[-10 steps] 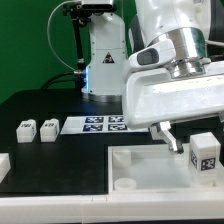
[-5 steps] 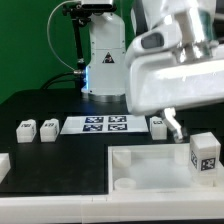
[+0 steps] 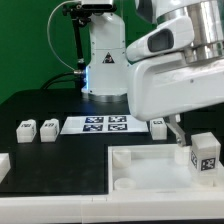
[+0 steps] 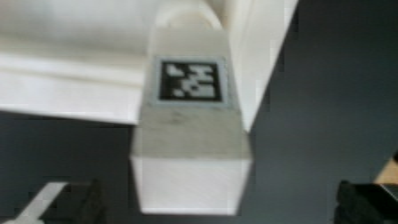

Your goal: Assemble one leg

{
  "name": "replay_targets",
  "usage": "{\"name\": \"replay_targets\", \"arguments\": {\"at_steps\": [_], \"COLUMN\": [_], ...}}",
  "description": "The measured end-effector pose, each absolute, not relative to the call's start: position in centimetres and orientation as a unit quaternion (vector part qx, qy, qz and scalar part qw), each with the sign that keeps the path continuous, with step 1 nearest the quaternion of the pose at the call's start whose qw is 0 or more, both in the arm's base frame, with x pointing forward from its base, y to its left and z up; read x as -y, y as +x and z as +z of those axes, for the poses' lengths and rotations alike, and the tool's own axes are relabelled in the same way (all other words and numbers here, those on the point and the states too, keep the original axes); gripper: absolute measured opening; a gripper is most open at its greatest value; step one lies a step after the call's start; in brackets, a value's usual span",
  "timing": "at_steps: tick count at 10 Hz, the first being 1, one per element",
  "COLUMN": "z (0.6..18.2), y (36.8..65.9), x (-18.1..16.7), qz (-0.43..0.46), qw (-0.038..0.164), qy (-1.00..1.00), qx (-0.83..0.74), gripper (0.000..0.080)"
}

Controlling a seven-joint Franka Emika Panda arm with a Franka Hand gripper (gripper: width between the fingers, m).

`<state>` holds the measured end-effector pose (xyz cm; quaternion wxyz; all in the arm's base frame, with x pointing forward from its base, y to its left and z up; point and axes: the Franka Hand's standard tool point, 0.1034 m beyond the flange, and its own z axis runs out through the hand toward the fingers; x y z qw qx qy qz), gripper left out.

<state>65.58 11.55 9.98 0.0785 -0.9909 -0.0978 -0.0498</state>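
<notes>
A white leg (image 3: 205, 155) with a black-and-white tag stands upright at the tray's (image 3: 150, 162) right side. My gripper (image 3: 186, 146) hangs just beside and above it, with one dark finger (image 3: 176, 131) showing. In the wrist view this leg (image 4: 192, 120) runs lengthwise between my fingertips (image 4: 50, 204), with a gap on both sides. My gripper (image 4: 214, 206) is open and touches nothing. Two more legs (image 3: 25, 128) (image 3: 48, 129) lie at the exterior view's left, and a third leg (image 3: 158, 126) lies next to the marker board.
The marker board (image 3: 105, 124) lies flat on the black table behind the tray. The robot's white base (image 3: 103, 60) stands at the back. A white block (image 3: 3, 165) sits at the exterior view's left edge.
My arm has shifted toward the exterior view's right and a little up, uncovering the leg next to the marker board. The upright leg has not moved.
</notes>
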Motion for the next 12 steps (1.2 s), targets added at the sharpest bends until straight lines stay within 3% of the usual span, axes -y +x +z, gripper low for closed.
{"name": "replay_targets", "arguments": {"at_steps": [2,5,6,7,8,12], "z": [9.3,8.3,8.2,8.2,8.2,7.8], "y": [64.7,64.2,64.2,64.1,64.1,63.2], "x": [-11.1,-11.4,-11.4,-11.4,-11.5,-11.5], "qz": [0.056,0.077,0.079,0.080,0.084,0.042], "qw": [0.089,0.090,0.089,0.088,0.084,0.069], "qy": [-0.989,-0.991,-0.992,-0.992,-0.993,-0.961], "qx": [0.099,0.066,0.047,0.038,-0.007,-0.266], "gripper": [0.0649,0.0649,0.0521,0.0521,0.0344,0.0295]}}
